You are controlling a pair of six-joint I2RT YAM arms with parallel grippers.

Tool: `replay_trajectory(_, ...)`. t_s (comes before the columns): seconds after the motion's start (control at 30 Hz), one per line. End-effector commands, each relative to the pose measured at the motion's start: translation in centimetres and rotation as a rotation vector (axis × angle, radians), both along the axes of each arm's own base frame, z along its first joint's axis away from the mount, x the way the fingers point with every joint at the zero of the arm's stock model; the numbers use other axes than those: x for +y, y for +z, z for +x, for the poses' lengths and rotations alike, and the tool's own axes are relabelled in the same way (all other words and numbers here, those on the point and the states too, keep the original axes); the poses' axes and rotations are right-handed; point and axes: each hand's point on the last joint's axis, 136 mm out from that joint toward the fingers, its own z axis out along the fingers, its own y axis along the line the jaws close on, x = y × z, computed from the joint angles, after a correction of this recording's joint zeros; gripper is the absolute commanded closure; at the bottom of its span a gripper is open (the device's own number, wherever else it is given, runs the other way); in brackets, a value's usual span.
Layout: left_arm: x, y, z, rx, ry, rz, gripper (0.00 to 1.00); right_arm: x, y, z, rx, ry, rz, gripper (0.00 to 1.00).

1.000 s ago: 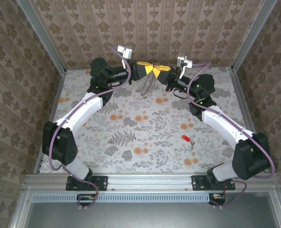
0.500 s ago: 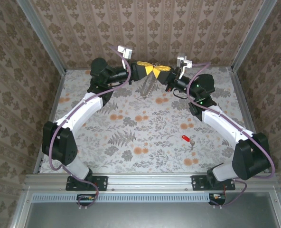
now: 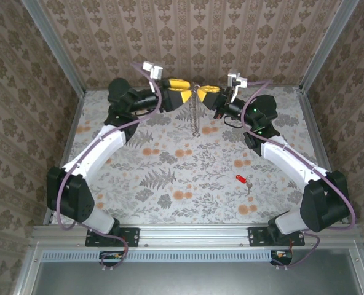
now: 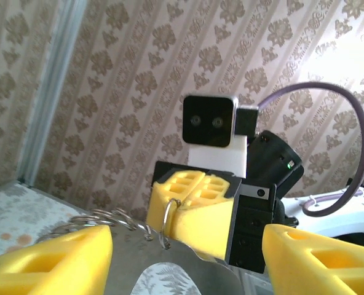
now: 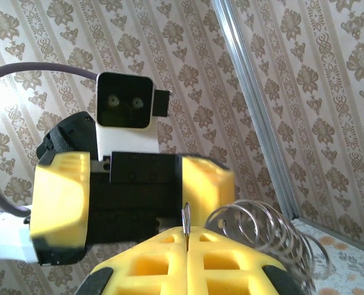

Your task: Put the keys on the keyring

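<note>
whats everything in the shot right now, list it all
key: 1, red head with a small metal shank, lying on the table right of centre, apart from both grippers
keyring: 1, silvery chain of rings, hanging over the far part of the table between the grippers
table: 1, grey and orange floral top
walls: tan patterned wallpaper, on three sides
left gripper: 1, yellow fingers, open, facing the right one
right gripper: 1, yellow fingers, shut on the keyring

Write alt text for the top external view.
Two robot arms meet at the table's far edge, the right gripper pinching a keyring that dangles, the left gripper beside it. A red-headed key lies on the floral table.
</note>
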Motion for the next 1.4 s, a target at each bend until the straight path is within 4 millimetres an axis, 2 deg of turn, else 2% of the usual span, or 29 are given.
replay_trajectory(0.0,1.8,2.2,-1.0,-0.081,0.03,-0.02,0.33,0.0,2.4,-1.0,-0.051,0.04,0.016,1.0)
replay_trajectory(0.23,1.8,2.4,-3.2,-0.133,-0.076,0.049,0.5,1.0,2.6,-1.5,-0.017,0.154,-0.031,1.0)
replay_trajectory(0.43,1.5,2.4,-4.1,-0.153,-0.114,0.071,0.55,1.5,2.5,-2.0,0.016,0.211,-0.066,1.0)
replay_trajectory(0.67,0.6,2.0,-4.7,-0.162,-0.144,0.094,0.57,1.9,1.9,-2.5,0.04,0.256,-0.089,1.0)
replay_trajectory(1.23,0.1,0.7,-2.8,-0.123,-0.083,0.105,0.58,1.6,1.6,-3.1,0.033,0.25,-0.107,1.0)
replay_trajectory(1.37,0.1,0.4,-2.3,-0.11,-0.069,0.107,0.53,1.6,1.5,-3.2,0.031,0.246,-0.11,1.0)
